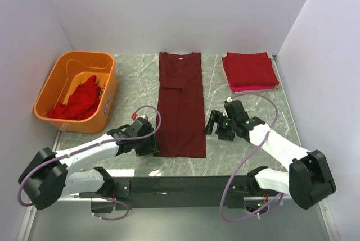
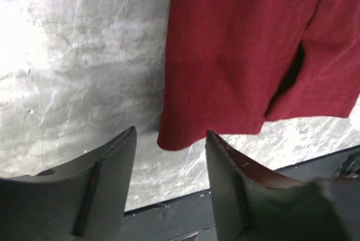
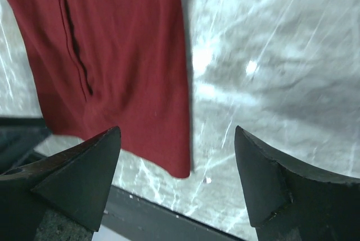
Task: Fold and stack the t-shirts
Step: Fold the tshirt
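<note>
Left fingers (image 2: pixel 104 187) and right fingers (image 3: pixel 79 176) stood spread beside the shirt (image 1: pixel 180 106) hem; each needed to pinch its corner squarely, then lift together toward the collar.

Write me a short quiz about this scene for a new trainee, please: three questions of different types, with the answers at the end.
1. True or false: the left gripper is shut on the maroon t-shirt spread on the table.
2. Short answer: what lies in the orange tub?
3. Choose one: the folded stack lies A) at the table's far right corner, B) in the tub, C) under the maroon t-shirt.
Key: 1 false, its jaws stand open by the shirt's near left corner. 2 crumpled red t-shirts. 3 A.
</note>
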Action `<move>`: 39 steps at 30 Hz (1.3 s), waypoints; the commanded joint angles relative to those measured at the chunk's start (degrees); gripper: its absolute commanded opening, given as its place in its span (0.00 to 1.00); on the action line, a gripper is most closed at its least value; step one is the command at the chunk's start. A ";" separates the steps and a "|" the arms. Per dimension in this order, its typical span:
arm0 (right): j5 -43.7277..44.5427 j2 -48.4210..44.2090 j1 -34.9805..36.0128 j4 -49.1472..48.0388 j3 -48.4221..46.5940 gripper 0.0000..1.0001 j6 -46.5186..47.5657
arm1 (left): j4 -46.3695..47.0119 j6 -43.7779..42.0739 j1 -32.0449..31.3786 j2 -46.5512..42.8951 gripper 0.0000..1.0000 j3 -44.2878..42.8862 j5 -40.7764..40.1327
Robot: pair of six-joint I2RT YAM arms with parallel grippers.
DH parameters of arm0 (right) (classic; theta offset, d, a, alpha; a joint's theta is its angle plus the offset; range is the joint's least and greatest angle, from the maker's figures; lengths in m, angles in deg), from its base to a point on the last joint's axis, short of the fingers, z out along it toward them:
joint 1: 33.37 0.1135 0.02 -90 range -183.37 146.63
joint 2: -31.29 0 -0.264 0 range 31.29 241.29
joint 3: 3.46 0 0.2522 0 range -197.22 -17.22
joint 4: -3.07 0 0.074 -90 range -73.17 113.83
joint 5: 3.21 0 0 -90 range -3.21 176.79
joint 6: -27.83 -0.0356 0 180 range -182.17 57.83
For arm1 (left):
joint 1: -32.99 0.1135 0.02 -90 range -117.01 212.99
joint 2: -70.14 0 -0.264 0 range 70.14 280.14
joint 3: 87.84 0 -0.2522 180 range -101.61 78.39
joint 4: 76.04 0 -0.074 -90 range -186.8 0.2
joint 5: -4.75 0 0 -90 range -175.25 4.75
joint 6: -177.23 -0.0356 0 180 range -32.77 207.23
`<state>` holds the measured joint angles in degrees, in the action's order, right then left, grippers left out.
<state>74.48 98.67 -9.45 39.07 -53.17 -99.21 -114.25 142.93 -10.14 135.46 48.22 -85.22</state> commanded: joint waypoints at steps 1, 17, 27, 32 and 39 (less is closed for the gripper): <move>-0.95 -2.33 2.00 -0.27 1.40 0.86 -0.93 | 4.13 0.11 1.12 1.47 0.56 1.08 -1.77; -1.22 1.88 8.07 -0.61 4.65 0.75 -2.51 | 9.33 -4.20 3.32 6.22 0.16 4.42 8.66; 0.00 3.82 12.55 -0.89 6.68 0.45 -6.99 | 7.93 -0.95 3.41 4.29 0.01 5.12 8.93; 0.45 4.43 14.04 -2.29 7.29 0.33 -7.88 | 8.70 0.72 3.32 2.45 0.01 6.26 9.28; 1.77 5.67 16.85 0.07 5.97 0.00 -7.87 | 6.97 2.13 3.32 1.92 0.01 6.97 9.46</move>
<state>74.24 103.94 5.30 37.52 -46.83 -106.40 -103.21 144.18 -6.71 138.14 53.84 -76.02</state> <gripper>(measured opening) 0.030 0.023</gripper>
